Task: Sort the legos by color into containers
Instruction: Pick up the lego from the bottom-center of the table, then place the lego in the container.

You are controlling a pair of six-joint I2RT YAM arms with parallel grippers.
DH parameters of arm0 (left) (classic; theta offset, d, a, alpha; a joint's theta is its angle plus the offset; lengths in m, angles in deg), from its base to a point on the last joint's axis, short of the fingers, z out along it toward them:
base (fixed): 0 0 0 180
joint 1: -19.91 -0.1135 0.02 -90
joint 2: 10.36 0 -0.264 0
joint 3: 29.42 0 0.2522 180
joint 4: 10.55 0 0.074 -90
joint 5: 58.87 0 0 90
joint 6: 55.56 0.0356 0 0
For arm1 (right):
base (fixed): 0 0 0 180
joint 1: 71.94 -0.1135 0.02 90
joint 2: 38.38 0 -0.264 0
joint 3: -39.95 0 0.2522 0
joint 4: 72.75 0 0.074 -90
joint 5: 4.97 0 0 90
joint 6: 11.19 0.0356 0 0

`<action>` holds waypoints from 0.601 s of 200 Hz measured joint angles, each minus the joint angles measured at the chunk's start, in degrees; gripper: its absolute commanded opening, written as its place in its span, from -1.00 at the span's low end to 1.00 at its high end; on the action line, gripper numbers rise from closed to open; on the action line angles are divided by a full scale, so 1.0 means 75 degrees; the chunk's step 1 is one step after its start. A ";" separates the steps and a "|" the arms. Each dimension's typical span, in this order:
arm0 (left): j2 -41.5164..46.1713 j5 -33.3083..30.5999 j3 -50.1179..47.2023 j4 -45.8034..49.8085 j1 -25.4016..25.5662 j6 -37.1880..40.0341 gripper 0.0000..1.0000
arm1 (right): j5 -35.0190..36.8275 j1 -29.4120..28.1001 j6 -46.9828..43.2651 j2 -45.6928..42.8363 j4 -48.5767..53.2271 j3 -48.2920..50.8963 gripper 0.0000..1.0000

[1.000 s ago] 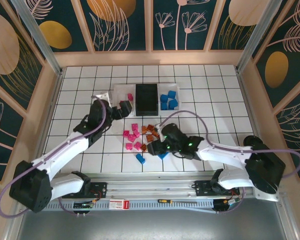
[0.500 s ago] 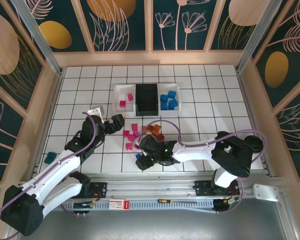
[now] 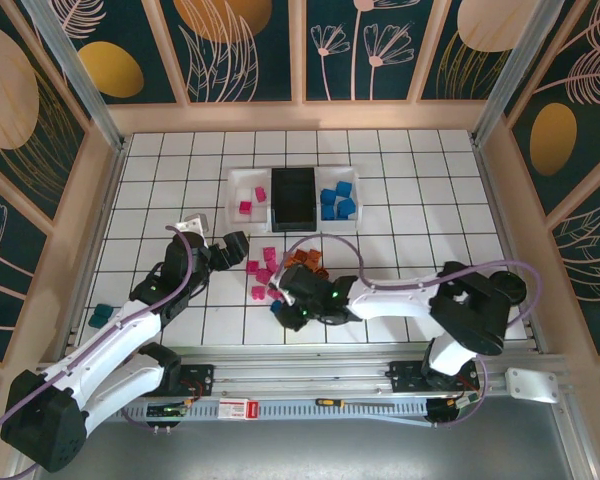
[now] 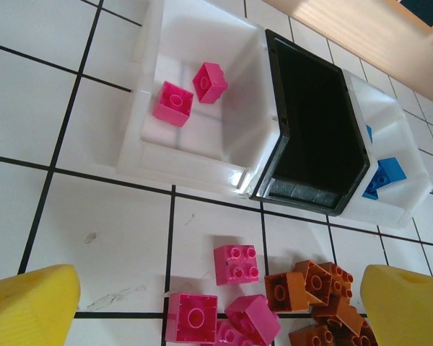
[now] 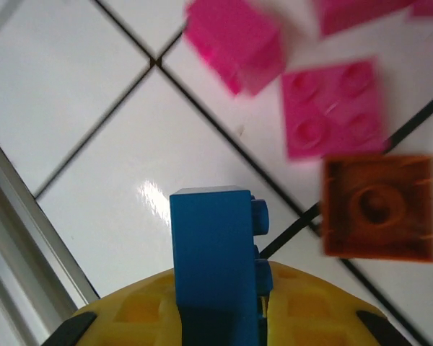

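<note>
Near the left edge of the worktop (image 3: 420,215), two stray blue bricks (image 3: 101,315) lie well apart from the rest. The left gripper (image 3: 238,243) has drawn back from the left white bin (image 4: 238,108), where two pink bricks (image 4: 175,102) now lie, and hangs with jaws wide above the loose pink bricks (image 4: 235,262) at mid-worktop. Beside that heap, toward the near edge, the right gripper (image 5: 220,313) has swung in from the right and closed within the last second. Its jaws now pinch a blue brick (image 5: 215,245) on end, just over the tiles. One more blue piece appears secured, and it would need carrying past the black bin (image 4: 310,130), which looks empty, and the orange bricks (image 3: 305,260) to the right white bin (image 3: 352,180), which already holds several blue bricks (image 3: 335,200) near the far edge. The pink and orange heaps remain largely unsorted, so the job looks well short of half done.

The surface is glossy white tile with dark grout, bounded by a metal rail on the near side. Pale wooden framing and dark teal panels printed with gold discs and leaf outlines enclose it.
</note>
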 measured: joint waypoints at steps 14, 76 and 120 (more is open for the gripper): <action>0.0000 0.0023 -0.0020 -0.0003 0.0000 0.0000 0.98 | 0.0052 0.0574 0.0000 -0.0600 -0.0006 -0.0003 -0.80; -0.0003 0.0149 -0.0379 -0.0006 0.0003 -0.0006 0.98 | 0.0557 0.4202 0.0160 -0.0796 -0.0189 -0.0968 -0.79; -0.0009 0.0280 -0.0408 0.0003 0.0079 -0.0003 0.96 | 0.0793 0.4919 0.0175 0.1265 -0.0070 -0.2521 -0.67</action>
